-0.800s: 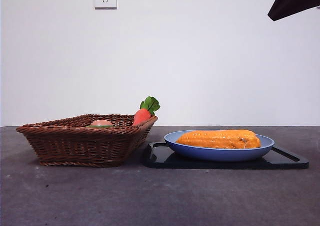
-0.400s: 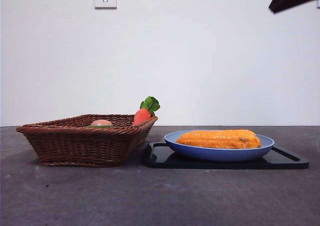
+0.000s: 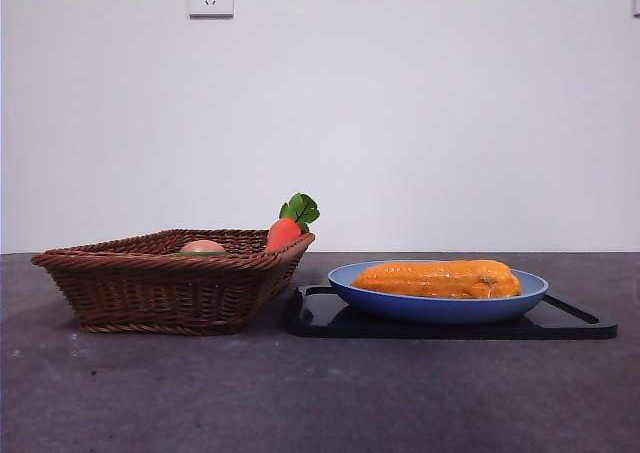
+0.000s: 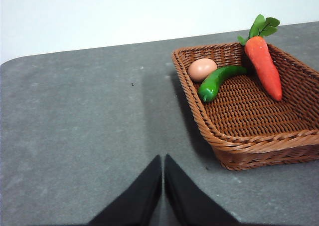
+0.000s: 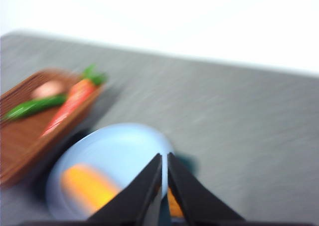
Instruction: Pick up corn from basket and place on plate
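Your corn (image 3: 437, 278) lies on the plate (image 3: 438, 306) beside the basket (image 3: 170, 280); that job looks done. Both grippers, left (image 4: 163, 162) and right (image 5: 165, 160), are closed and empty. Just park them.

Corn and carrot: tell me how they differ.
The corn lies flat on the plate; the carrot leans against the basket wall. The corn is yellow-orange and longer; the carrot is redder, tapered, with green leaves. Neither is held.
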You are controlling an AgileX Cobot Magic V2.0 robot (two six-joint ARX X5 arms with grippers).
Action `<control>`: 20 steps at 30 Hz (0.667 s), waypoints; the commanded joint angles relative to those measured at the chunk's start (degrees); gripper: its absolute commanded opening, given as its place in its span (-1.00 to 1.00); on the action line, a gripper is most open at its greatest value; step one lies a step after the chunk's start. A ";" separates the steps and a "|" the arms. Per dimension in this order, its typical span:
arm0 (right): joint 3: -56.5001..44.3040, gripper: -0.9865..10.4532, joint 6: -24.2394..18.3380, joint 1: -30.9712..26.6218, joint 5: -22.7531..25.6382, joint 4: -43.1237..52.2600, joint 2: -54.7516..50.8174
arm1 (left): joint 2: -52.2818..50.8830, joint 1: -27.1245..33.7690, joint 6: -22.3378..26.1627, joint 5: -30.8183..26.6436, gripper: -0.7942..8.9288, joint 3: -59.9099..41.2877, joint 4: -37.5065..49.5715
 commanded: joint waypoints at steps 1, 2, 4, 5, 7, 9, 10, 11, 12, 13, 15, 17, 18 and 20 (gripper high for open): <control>-6.38 -0.82 -0.68 -1.73 0.77 7.80 -4.96 | -0.09 0.04 -0.11 -0.09 -0.82 -1.60 0.35; -9.40 -0.82 -0.66 -2.23 1.86 10.91 -7.17 | -0.09 0.04 -0.11 -0.09 -0.82 -1.60 0.37; -15.02 -0.82 -0.68 -2.56 4.76 16.41 -11.04 | -0.09 0.04 -0.11 -0.09 -0.82 -1.60 0.35; -18.18 -0.82 -0.68 -2.54 6.60 19.30 -13.05 | -0.09 0.04 -0.11 -0.09 -0.82 -1.60 0.37; -23.28 -0.82 -0.66 -2.43 9.07 23.32 -16.24 | -0.09 0.04 -0.11 -0.09 -0.82 -1.60 0.37; -27.91 -0.82 -0.55 -2.38 10.03 25.92 -19.43 | -0.09 0.04 -0.11 -0.09 -0.82 -1.60 0.37; -29.92 -0.82 -0.42 -2.38 10.38 26.32 -21.09 | -0.09 0.04 -0.11 -0.09 -0.82 -1.60 0.37; -31.43 -0.82 -0.42 -2.38 10.43 26.49 -22.38 | -0.09 0.04 -0.11 -0.09 -0.82 -1.60 0.37; -32.98 -0.82 -0.42 -2.38 10.43 26.51 -23.78 | -0.09 0.04 -0.11 -0.09 -0.82 -1.60 0.37; -34.25 -0.82 -0.35 -2.38 10.40 26.51 -24.87 | -0.09 0.04 -0.11 -0.09 -0.82 -1.60 0.35; -36.39 -0.82 -0.17 -2.38 10.40 26.49 -26.67 | -0.09 0.04 -0.11 -0.09 -0.82 -1.60 0.37; -37.77 -0.82 -0.20 -2.38 10.47 26.49 -27.85 | -0.09 0.04 -0.11 -0.09 -0.82 -1.60 0.35; -38.56 -0.82 -0.20 -2.38 10.58 26.47 -28.57 | -0.07 0.04 -0.11 -0.09 -0.82 -1.60 0.37; -39.67 -0.82 -0.20 -2.38 10.86 26.43 -29.70 | -0.09 0.04 -0.11 -0.09 -0.82 -1.60 0.37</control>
